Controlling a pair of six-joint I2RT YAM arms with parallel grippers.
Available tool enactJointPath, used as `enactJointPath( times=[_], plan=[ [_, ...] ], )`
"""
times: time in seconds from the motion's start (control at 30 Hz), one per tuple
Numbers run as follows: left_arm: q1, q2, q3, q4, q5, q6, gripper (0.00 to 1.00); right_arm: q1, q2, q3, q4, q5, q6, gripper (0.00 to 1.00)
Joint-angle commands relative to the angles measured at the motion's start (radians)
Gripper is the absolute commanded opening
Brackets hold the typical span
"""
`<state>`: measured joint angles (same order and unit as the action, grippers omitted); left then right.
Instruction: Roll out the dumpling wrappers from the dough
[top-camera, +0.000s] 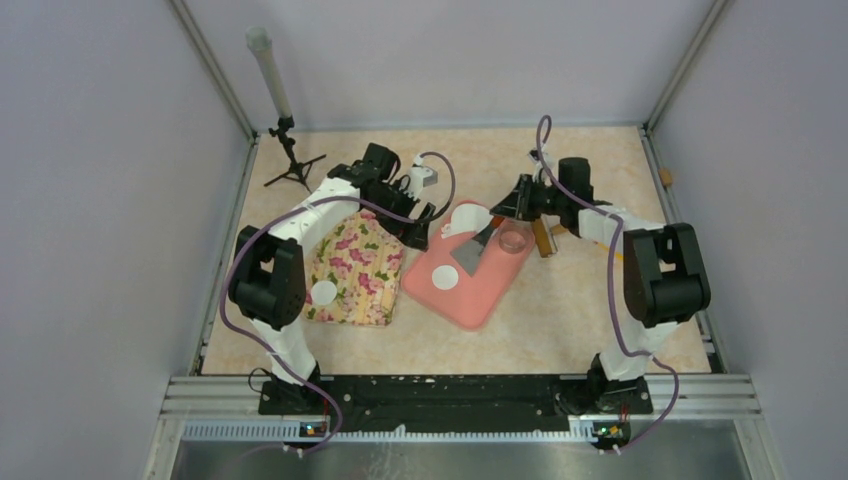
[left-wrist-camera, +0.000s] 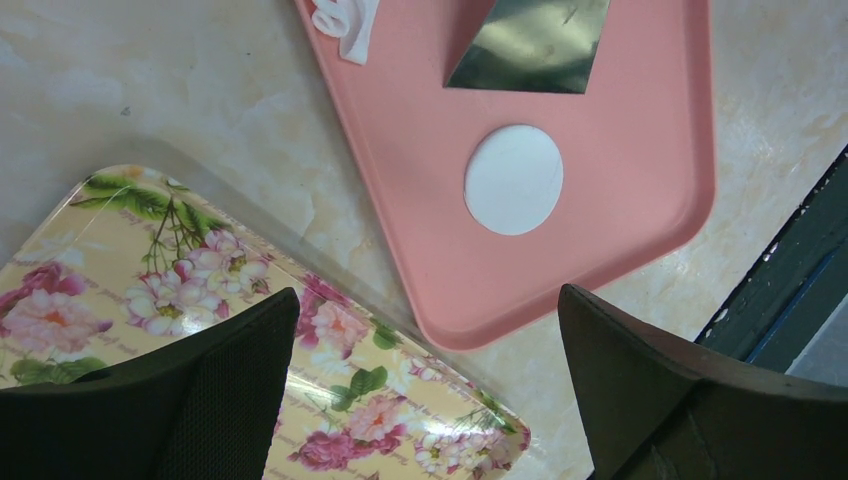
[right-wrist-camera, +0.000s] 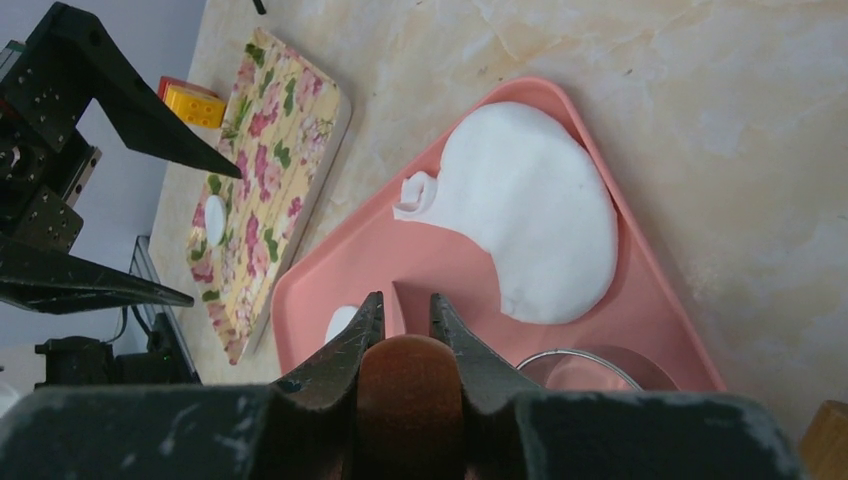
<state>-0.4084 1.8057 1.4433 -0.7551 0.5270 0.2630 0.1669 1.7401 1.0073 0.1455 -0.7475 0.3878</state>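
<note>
We locate the tray left of the board, both on the table, with facing edges just beside each other. On the board, the dough lies at the far end. One dumpling wrapper lies toward the near end. The scraper rests its blade between the two. The ring cutter sits at the board's right corner. A second wrapper lies on the tray's near left part. A stand occupies the table's far left corner.

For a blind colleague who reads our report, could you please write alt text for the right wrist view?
The right jaws are shut on a brown handle above a pink board. On the board lie white dough with a curved bite cut out, a metal ring and part of a wrapper. A floral tray beside it holds another wrapper.
</note>
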Motion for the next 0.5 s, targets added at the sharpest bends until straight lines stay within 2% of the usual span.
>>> enactJointPath(
  times=[0.0, 0.47],
  plan=[
    [-0.001, -0.003, -0.013, 0.03, 0.024, -0.007, 0.99, -0.005, 0.031, -0.051, -0.005, 0.01, -0.069, 0.0],
    [0.0, -0.017, -0.018, 0.035, 0.047, -0.01, 0.99, -0.005, 0.051, -0.07, 0.006, -0.011, -0.07, 0.0]
  ],
)
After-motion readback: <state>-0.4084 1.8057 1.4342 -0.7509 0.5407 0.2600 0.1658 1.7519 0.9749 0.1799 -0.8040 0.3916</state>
